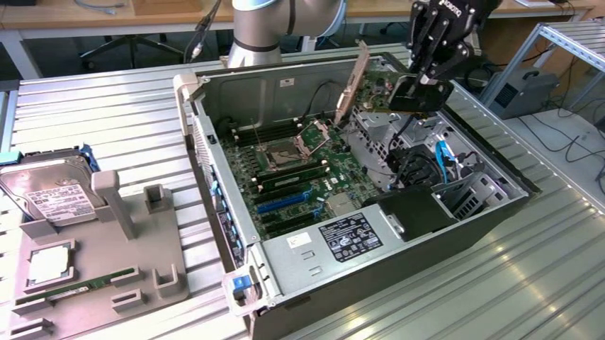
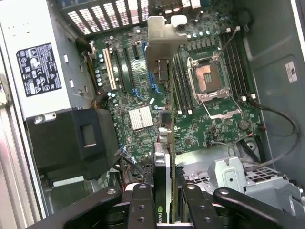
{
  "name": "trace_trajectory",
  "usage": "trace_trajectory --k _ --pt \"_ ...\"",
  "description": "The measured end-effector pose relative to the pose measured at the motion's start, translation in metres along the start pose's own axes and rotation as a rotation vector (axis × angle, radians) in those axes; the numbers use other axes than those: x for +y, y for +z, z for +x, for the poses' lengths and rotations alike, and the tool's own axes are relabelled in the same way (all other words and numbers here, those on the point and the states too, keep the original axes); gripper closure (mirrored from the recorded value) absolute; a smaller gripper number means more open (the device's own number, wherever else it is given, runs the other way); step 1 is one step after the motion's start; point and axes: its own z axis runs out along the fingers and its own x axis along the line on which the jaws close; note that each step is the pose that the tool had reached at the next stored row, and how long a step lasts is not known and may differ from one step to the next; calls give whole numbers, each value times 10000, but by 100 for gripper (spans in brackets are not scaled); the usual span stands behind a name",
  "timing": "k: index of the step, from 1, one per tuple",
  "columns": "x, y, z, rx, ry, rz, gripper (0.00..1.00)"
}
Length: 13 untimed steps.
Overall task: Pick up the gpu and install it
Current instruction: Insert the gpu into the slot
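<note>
The end effector (image 1: 421, 91) is closed on the gpu (image 1: 353, 82), its two fingers (image 2: 143, 202) pressing on either face of the card at the end away from the bracket. In the wrist view the gpu (image 2: 162, 157) is seen edge-on, running from the end effector (image 2: 165, 206) out to its silver-tan bracket (image 2: 160, 40). The card hangs in the air over the open computer case (image 1: 312, 297), above the motherboard (image 2: 200, 129) and clear of it, with the bracket end tilted up and turned towards the case's vented wall.

By judgement, the pick-up is done and the install is in hand: the card is lifted and carried over the board but sits in no slot. Seating it looks to call for bringing the card's lower edge square over one of the blue expansion slots (image 1: 283, 204) and lining the bracket up with the case wall, since the drive cage and loose cables lie close by.

Counted: one gpu, one end effector, and one case, standing about mid-desk on the slatted metal desk (image 1: 113, 120). The board has one open CPU socket (image 1: 283, 152). Towards the desk edge at the exterior view's left lies one grey parts tray (image 1: 156, 205), holding one hard drive (image 1: 47, 188) and one RAM stick (image 1: 81, 287).
</note>
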Motion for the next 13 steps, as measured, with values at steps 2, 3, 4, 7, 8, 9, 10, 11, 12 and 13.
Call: trace_trajectory --k 2,3,4,7,8,9,10,11,12,13 --pt "0 1 -3 38 -333 7 73" --pt "1 1 -5 45 -370 8 73" --pt "5 1 -6 44 -405 36 73" --pt "18 23 -6 -66 -617 708 73" --pt "29 32 -3 -79 -652 775 73" --pt "43 46 -1 -92 -727 829 73" --pt "57 59 2 -99 -777 847 73" --pt "70 70 5 -102 -821 853 73" --pt "75 77 5 -101 -872 856 73" --pt "75 81 5 -98 -946 856 73"
